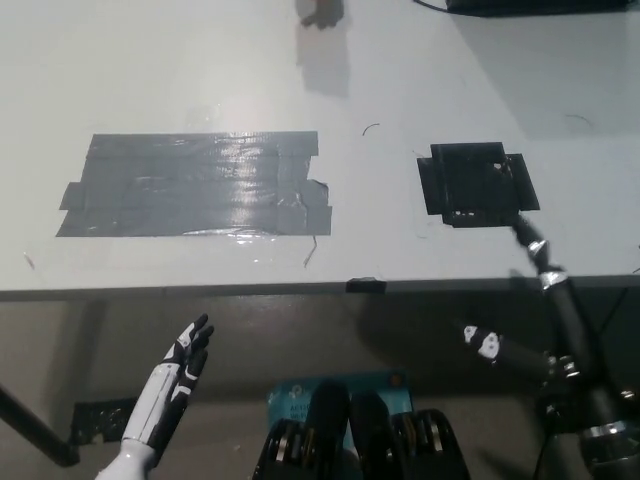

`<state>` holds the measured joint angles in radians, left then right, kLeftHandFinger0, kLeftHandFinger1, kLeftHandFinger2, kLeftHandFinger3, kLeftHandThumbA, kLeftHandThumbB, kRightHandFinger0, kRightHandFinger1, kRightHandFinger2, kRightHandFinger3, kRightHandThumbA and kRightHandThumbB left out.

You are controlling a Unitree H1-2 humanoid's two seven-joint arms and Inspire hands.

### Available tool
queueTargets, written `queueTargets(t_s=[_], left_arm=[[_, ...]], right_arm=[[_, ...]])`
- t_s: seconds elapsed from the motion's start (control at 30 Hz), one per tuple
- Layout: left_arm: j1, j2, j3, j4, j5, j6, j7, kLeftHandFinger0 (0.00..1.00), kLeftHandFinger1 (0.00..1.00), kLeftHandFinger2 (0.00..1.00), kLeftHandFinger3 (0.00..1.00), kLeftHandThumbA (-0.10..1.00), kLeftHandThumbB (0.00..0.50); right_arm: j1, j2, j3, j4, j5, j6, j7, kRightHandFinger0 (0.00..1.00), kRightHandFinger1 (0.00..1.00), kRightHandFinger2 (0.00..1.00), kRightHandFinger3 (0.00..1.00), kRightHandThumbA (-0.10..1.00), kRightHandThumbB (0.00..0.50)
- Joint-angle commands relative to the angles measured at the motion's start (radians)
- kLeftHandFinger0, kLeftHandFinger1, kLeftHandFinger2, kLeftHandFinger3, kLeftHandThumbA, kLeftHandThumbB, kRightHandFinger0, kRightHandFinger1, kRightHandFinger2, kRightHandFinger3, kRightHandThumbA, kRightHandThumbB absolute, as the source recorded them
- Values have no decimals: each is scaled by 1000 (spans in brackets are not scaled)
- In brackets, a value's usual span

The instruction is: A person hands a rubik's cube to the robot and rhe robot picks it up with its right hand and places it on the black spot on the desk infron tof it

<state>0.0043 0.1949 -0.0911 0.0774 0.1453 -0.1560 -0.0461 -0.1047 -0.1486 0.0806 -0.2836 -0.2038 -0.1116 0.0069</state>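
White desk, black spot; right hand outstretched beside it.

A pale grey-white desk carries a broad patch of glossy grey tape toward its left edge and a matte black spot toward its right edge. Below the front edge, the left hand shows white with black fingers, and the right hand black with silver bands.

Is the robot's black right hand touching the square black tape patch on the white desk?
Cannot tell. In the head view, the black right hand has a fingertip overlapping the black tape patch at its corner; height above the desk is unclear.
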Motion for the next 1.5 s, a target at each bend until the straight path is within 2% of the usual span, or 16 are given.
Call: queueTargets(t_s=[0.0, 0.1, 0.13, 0.17, 0.27, 0.37, 0.47, 0.57, 0.7, 0.73, 0.8, 0.9, 1.03, 1.2, 1.37, 1.47], left_arm=[[31, -12, 10, -3, -4, -70, 16, 1000, 1000, 1000, 1000, 1000, 178], [42, -18, 12, 1, -3, -90, 22, 1000, 1000, 1000, 1000, 1000, 191], [46, -18, 12, 0, -1, -91, 22, 1000, 1000, 1000, 1000, 1000, 194], [50, -18, 12, -2, 1, -92, 21, 1000, 1000, 1000, 1000, 1000, 193], [62, -15, 11, 1, 2, -101, 16, 1000, 1000, 1000, 1000, 1000, 168], [67, -17, 10, 6, 3, -113, 17, 1000, 1000, 1000, 1000, 1000, 163], [76, -22, 9, 8, -3, -122, 16, 1000, 1000, 1000, 1000, 1000, 170], [86, -22, 6, 12, 8, -134, 19, 1000, 1000, 1000, 1000, 1000, 168], [96, -25, 7, 3, 5, -122, 17, 1000, 1000, 1000, 1000, 1000, 184], [97, -23, 6, -1, 7, -114, 14, 1000, 1000, 1000, 1000, 1000, 183], [98, -22, 6, -7, 0, -105, 7, 1000, 1000, 1000, 1000, 1000, 178], [94, -21, 6, 0, 5, -111, 10, 1000, 1000, 1000, 1000, 1000, 175], [90, -20, 6, -6, 9, -109, 11, 1000, 1000, 1000, 1000, 1000, 191], [87, -22, 7, -14, -5, -91, 2, 1000, 1000, 1000, 1000, 1000, 197], [86, -18, 6, -20, -5, -85, -1, 1000, 1000, 1000, 1000, 987, 172], [84, -20, 6, -15, -8, -91, -2, 1000, 1000, 1000, 1000, 979, 166]], right_arm=[[-67, -12, -33, -153, 44, 90, 30, 1000, 1000, 1000, 1000, 956, 388], [-138, -12, -40, -175, 47, 173, 50, 1000, 1000, 1000, 1000, 927, 392], [-151, -11, -38, -171, 44, 183, 52, 1000, 1000, 1000, 1000, 924, 363], [-177, -6, -35, -162, 33, 209, 54, 1000, 1000, 1000, 1000, 933, 392], [-255, -7, -25, -115, 12, 283, 72, 1000, 1000, 1000, 1000, 986, 413], [-330, -14, -9, -28, 4, 300, 90, 1000, 1000, 1000, 1000, 983, 381], [-413, -14, 11, 82, -4, 315, 105, 1000, 1000, 1000, 1000, 960, 374], [-496, -12, 34, 200, -12, 311, 119, 1000, 1000, 1000, 1000, 951, 367], [-581, 7, 39, 346, 8, 277, 115, 1000, 1000, 1000, 1000, 870, 376], [-620, 9, 44, 413, 5, 277, 117, 1000, 1000, 1000, 1000, 885, 405], [-658, 12, 45, 476, 5, 293, 118, 1000, 1000, 1000, 1000, 887, 414], [-714, 12, 51, 581, -7, 276, 108, 1000, 1000, 1000, 1000, 883, 401], [-789, 10, 56, 714, -13, 280, 104, 1000, 1000, 1000, 1000, 920, 442], [-857, 13, 49, 840, -11, 273, 86, 1000, 1000, 1000, 1000, 892, 447], [-890, 8, 48, 899, -4, 265, 95, 1000, 1000, 1000, 1000, 872, 441], [-922, -5, 64, 946, -16, 269, 110, 1000, 1000, 1000, 1000, 887, 463]])
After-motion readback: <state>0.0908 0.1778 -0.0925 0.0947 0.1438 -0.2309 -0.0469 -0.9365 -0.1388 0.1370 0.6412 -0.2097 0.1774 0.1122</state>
